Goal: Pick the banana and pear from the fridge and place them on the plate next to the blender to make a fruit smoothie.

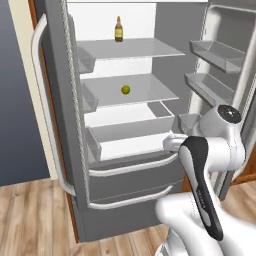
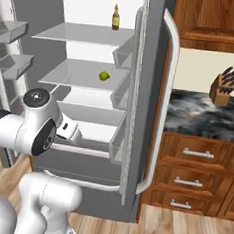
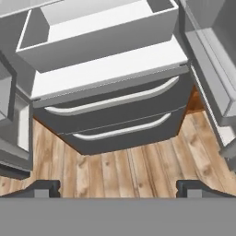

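The fridge stands open with both doors swung wide. The pear sits alone near the middle of the middle glass shelf, too small to show which way its long axis runs, below the amber bottle on the top shelf. The gripper hangs over the wood floor before the lower drawers, fingers spread wide and holding nothing.

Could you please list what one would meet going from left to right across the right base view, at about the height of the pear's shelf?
Door bin → pear → fridge door edge → long pale handle → knife block on the dark counter.
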